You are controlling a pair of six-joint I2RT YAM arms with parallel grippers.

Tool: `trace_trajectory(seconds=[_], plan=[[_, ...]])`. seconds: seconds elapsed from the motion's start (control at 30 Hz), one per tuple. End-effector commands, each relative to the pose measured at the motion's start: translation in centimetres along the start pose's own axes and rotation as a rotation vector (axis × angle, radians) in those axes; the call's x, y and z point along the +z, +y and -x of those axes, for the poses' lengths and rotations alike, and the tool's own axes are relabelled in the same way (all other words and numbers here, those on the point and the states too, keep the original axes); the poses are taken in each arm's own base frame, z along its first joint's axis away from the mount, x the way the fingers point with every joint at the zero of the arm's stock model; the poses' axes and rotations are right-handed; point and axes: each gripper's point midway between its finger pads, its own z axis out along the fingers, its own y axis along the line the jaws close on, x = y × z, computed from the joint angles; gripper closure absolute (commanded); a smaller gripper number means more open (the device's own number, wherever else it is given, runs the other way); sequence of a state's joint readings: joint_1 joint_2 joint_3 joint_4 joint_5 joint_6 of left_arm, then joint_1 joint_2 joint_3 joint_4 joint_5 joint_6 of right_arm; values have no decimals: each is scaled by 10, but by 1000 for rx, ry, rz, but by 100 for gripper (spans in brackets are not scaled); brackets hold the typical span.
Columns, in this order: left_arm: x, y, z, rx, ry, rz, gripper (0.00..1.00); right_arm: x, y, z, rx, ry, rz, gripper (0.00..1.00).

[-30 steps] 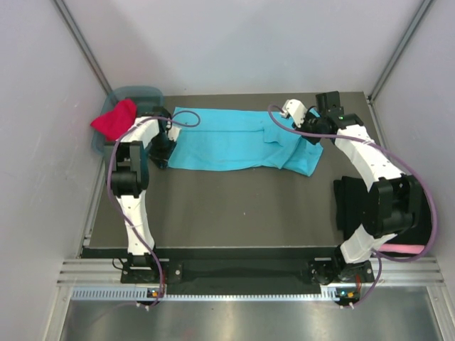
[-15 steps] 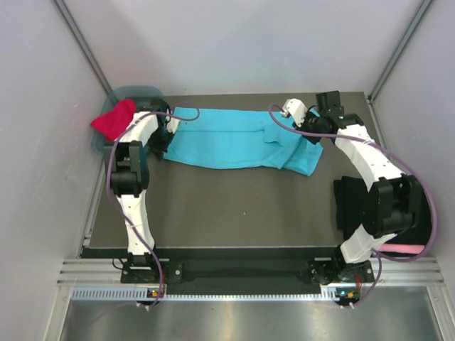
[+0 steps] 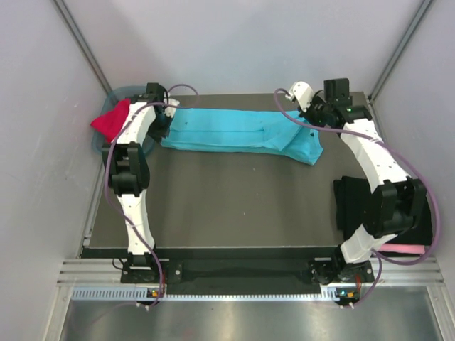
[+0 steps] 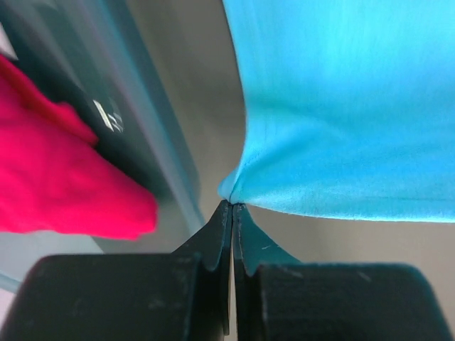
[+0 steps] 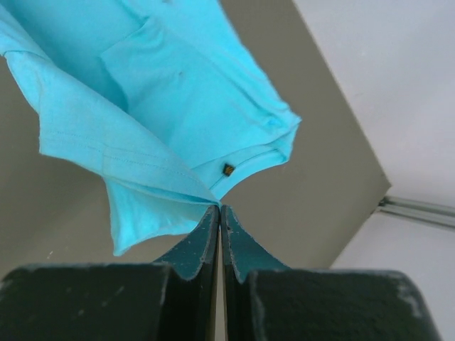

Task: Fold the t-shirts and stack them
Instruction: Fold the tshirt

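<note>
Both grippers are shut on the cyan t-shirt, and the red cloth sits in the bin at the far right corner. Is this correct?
The side is wrong: the top external view shows the red cloth in the bin at the far left corner. The left gripper and right gripper are indeed shut on the cyan t-shirt.

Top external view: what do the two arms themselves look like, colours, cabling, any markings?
Both the left arm and right arm have white links joined by black joint housings, and a purple cable loops loosely along each. The left pincer and right pincer are matte black, with flat fingers tapering to thin tips. No markings are legible.
</note>
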State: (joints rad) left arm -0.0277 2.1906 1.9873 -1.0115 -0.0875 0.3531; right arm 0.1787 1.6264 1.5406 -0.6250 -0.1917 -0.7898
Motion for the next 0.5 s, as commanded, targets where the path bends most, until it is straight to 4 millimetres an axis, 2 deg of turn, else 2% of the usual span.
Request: trace_trajectory(seconds=[0.0, 0.17, 0.3, 0.47], plan=[[-12, 2, 29, 33, -76, 0, 100, -5, -35, 23, -3, -59, -97, 100], [-10, 1, 54, 71, -129, 17, 100, 18, -45, 18, -4, -36, -101, 100], [2, -7, 66, 89, -135, 16, 100, 33, -50, 17, -2, -27, -98, 100], [9, -4, 79, 62, -169, 40, 100, 50, -59, 16, -9, -12, -107, 100]])
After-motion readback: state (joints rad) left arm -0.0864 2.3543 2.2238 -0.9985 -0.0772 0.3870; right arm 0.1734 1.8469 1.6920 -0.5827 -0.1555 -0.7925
